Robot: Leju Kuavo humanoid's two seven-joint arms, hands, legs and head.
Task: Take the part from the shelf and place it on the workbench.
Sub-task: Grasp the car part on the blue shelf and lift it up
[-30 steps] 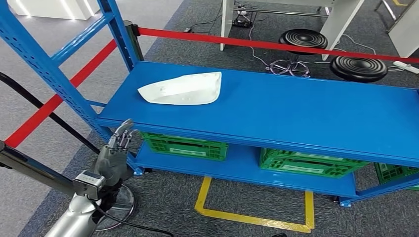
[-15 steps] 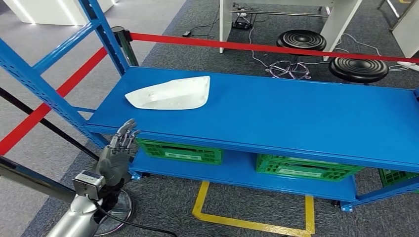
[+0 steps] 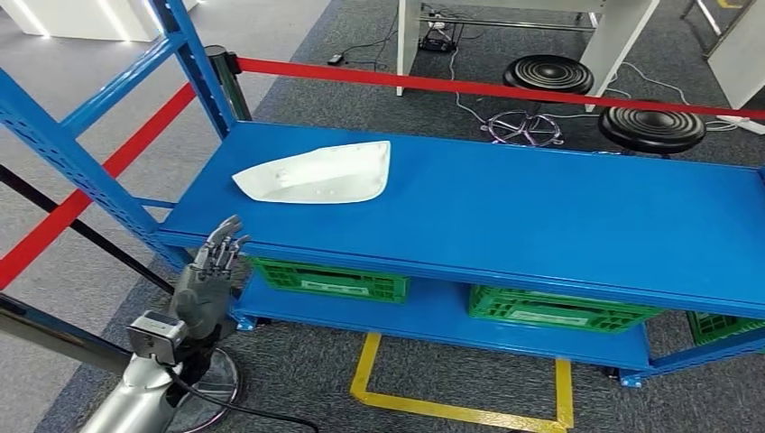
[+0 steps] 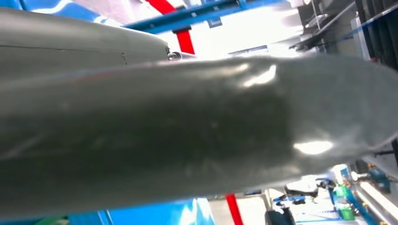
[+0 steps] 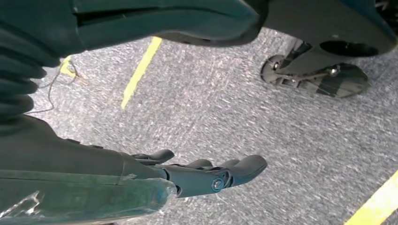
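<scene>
A white curved part lies on the left half of the blue shelf, on its top board. My left hand is raised in front of the shelf's near left corner, below and short of the part, fingers straight and apart, holding nothing. In the left wrist view my left hand is a blurred grey mass close to the lens. My right hand hangs over grey carpet, fingers extended and empty.
Green crates sit on the lower board. Blue uprights stand at the left, with a red barrier tape behind the shelf. Two black stools and white table legs stand beyond. Yellow tape marks the floor.
The whole view has shifted as the camera moved, bringing the shelf a little closer and lower. My left hand stays raised near the shelf's front left corner. The part lies unmoved.
</scene>
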